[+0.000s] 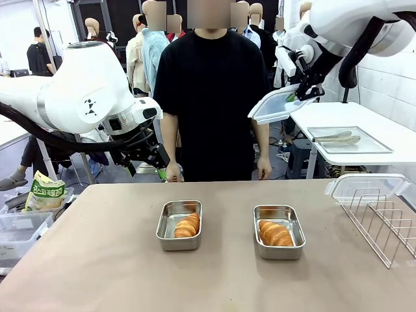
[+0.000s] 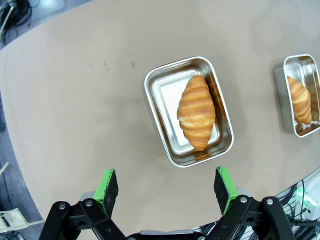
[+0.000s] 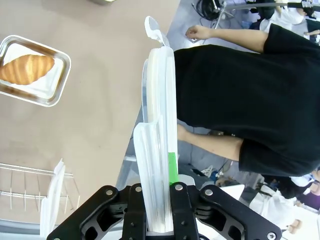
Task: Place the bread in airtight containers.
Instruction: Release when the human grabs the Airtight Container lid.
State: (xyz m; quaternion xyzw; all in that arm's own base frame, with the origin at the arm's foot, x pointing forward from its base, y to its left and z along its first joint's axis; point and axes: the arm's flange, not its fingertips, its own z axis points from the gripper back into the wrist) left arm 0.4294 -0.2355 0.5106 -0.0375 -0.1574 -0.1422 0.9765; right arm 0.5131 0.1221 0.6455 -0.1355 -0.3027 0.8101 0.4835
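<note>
Lying lengthwise in steel containers (image 1: 166,226), bread (image 1: 187,226) – right gripper (image 1: 292,97) clamped on clear lid (image 1: 274,106), left gripper (image 2: 166,176) apart.

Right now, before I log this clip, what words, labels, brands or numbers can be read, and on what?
Yellow-green bag left of the table: bold Korean print, too blurred to quote.
Left arm: a small black emblem, no letters.
Steel containers, clear lid: no print visible.
</note>
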